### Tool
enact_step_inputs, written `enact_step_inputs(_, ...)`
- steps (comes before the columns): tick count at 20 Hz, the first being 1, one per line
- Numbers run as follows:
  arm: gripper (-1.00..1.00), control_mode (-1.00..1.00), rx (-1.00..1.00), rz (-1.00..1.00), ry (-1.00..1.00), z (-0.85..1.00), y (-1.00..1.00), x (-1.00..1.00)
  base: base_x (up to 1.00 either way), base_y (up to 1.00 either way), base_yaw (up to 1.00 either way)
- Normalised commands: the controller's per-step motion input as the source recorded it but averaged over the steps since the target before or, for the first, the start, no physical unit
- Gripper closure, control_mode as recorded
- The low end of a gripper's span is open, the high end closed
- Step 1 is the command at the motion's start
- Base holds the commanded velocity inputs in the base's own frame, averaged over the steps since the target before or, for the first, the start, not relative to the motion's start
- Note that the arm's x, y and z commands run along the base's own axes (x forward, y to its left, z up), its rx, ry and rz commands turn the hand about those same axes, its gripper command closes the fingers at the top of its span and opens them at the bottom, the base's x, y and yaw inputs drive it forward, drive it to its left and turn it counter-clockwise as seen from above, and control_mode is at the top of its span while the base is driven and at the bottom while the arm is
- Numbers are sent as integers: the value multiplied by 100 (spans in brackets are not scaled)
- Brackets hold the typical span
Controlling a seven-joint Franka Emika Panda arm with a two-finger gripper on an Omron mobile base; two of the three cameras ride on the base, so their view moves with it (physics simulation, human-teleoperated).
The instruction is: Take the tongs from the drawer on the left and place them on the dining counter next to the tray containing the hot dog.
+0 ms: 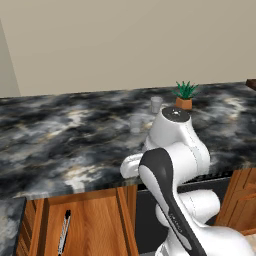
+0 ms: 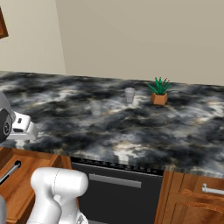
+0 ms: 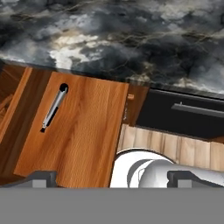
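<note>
The drawer (image 3: 83,131) stands pulled open under the marbled kitchen counter (image 3: 131,39). Its reddish-brown wooden floor also shows in the left base view (image 1: 95,225) and the right base view (image 2: 22,188). The tongs (image 3: 53,108) lie inside along its left part, slim and silvery with black ends, and appear again in both base views (image 1: 64,232) (image 2: 8,173). My gripper (image 3: 117,178) hangs open above the drawer's right side, well clear of the tongs, with nothing between its fingers. My hand (image 2: 21,127) hovers at the counter's front edge. The dining counter, the tray and the hot dog are out of view.
On the counter stand a small potted plant (image 1: 184,95) (image 2: 159,92) and two clear glasses (image 1: 156,104) (image 1: 135,124). A black dishwasher front (image 2: 118,192) (image 3: 183,113) sits right of the drawer. Further right is a closed drawer with a silver bar handle (image 2: 212,189).
</note>
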Motion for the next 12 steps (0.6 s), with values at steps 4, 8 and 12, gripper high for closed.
enact_step_inputs(4,-100,-100,0,9,1,0,31,0,0,0,0)
enact_step_inputs(8,-100,-100,0,12,4,-15,31,0,0,0,0)
enact_step_inputs(12,-100,-100,1,13,12,-32,27,0,0,0,0)
